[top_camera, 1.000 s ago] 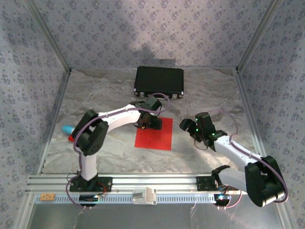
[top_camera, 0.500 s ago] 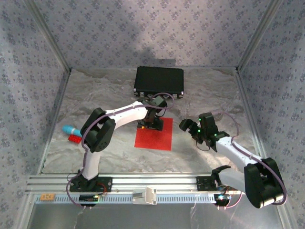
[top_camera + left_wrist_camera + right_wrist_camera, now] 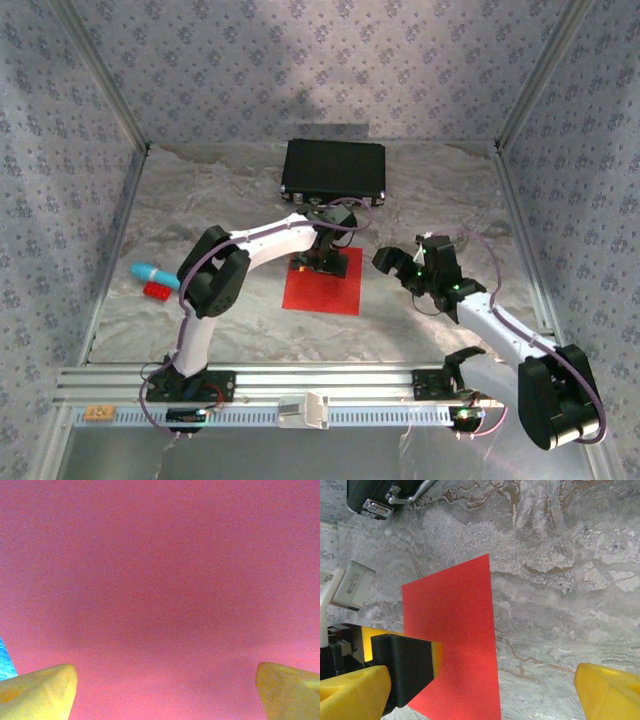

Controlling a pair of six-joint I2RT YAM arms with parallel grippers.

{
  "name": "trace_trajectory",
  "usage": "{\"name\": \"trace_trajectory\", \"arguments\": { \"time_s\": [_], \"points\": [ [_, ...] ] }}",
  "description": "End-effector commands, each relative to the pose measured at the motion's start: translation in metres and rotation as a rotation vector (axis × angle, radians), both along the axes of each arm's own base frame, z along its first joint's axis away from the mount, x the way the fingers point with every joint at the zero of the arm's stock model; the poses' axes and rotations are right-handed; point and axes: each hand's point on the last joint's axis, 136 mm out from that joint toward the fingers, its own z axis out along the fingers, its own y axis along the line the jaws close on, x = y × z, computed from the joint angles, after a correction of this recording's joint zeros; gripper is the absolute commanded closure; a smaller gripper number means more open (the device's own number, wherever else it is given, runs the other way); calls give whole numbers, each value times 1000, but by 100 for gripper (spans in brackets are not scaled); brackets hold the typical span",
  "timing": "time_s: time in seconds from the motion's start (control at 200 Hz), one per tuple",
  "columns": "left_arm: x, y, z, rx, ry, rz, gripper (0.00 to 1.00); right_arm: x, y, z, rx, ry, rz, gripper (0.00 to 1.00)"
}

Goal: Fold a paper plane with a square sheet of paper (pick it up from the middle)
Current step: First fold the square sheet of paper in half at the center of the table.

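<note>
Since the square sheet of paper (image 3: 322, 285) lies flat on the counter (image 3: 220, 200), the left jaws are held apart just above it, presumably for pickup. The right jaws, also apart, are kept clear beside it.

Here lie 1 square sheet of paper (image 3: 325, 292), 1 black case (image 3: 334, 167), 1 turquoise object (image 3: 152, 272), 1 red block (image 3: 155, 291).

The square sheet of paper (image 3: 325, 290) is plain bright red, unmarked. The case (image 3: 334, 168) is black with silvery latches. The tabletop (image 3: 230, 200) is grey marble with brownish veins. The walls (image 3: 300, 60) carry a lilac-grey print of small dark floral motifs. The left arm (image 3: 270, 238) and right arm (image 3: 500, 325) are white with black joints and purple cables. The fingertips (image 3: 40, 690) of the left gripper (image 3: 165, 695) and right gripper (image 3: 480, 690) are yellow. A turquoise object (image 3: 150, 271) sits just beside a red block (image 3: 155, 291).
</note>
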Motion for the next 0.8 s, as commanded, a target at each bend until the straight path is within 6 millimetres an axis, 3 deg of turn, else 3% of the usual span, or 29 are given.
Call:
{"name": "trace_trajectory", "arguments": {
  "time_s": [0.0,0.795],
  "points": [
    [-2,5,1,41,7,-6,8,-5,-5,-6,-20,6,2,4],
    [-5,-5,-11,35,42,26,2,-9,-18,-21,-52,74,-48,3]
  ]
}}
